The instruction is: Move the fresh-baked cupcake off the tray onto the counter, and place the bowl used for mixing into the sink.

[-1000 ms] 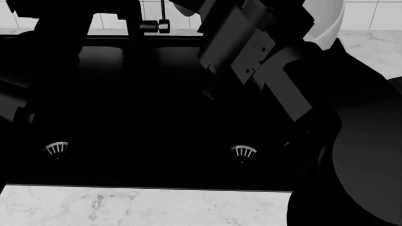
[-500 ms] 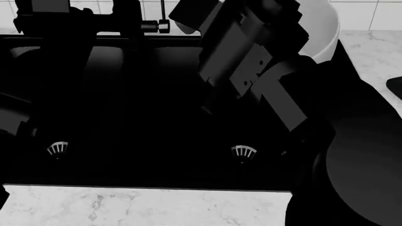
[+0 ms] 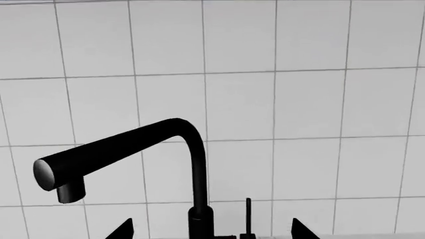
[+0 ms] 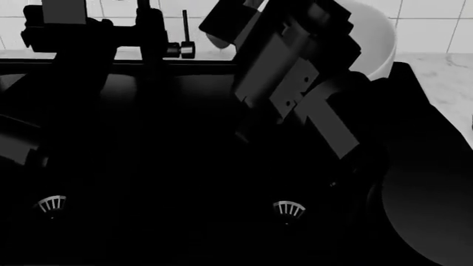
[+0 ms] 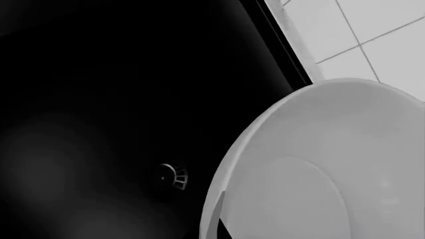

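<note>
In the head view the bowl (image 4: 373, 41) is at the upper right, above the far edge of the black sink (image 4: 185, 166). The right gripper (image 5: 219, 219) pinches its rim. The left gripper (image 3: 209, 231) is spread, facing the faucet (image 3: 133, 149) and the tiled wall (image 3: 299, 99).
</note>
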Available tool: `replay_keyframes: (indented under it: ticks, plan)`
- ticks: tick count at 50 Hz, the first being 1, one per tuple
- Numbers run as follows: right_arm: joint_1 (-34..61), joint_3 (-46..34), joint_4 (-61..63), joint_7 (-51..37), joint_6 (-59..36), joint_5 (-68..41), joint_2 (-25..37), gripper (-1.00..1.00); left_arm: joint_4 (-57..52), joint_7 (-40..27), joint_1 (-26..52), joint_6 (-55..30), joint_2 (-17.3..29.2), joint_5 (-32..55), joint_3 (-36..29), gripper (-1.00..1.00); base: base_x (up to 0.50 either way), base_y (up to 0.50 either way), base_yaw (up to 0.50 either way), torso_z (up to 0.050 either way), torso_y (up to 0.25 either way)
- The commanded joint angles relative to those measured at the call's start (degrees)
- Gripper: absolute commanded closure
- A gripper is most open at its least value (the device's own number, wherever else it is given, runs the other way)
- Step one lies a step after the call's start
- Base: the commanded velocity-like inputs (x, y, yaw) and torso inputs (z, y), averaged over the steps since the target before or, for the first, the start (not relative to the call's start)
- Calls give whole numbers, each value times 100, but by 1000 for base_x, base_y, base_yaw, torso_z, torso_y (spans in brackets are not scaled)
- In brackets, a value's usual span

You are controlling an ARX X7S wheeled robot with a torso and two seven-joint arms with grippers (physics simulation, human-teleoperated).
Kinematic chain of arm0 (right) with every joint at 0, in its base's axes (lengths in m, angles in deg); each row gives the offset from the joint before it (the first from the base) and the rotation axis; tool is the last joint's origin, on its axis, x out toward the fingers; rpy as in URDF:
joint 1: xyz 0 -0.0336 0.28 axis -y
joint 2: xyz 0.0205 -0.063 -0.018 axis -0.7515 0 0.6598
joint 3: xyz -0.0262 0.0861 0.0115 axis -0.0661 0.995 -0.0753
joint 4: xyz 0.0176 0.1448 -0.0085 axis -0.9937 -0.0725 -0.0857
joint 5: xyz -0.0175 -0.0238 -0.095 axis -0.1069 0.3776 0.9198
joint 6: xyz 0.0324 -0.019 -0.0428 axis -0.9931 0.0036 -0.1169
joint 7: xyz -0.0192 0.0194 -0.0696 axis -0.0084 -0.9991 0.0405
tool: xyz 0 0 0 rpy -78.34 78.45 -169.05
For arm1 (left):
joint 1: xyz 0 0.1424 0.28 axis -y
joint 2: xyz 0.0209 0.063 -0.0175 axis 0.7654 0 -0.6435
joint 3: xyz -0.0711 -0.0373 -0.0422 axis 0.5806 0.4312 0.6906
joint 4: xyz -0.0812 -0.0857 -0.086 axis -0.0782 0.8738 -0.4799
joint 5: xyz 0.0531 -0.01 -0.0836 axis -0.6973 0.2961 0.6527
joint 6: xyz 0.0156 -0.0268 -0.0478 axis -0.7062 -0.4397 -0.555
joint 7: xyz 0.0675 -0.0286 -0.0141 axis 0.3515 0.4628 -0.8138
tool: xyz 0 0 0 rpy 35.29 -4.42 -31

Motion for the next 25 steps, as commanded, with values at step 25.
replay_keyframes:
  ticks: [25]
  plan:
    - [-18,-37,193,-40,-60,92,84,100,171,79,-263,-35,-107,35,42,-100,287,0,0,0,1]
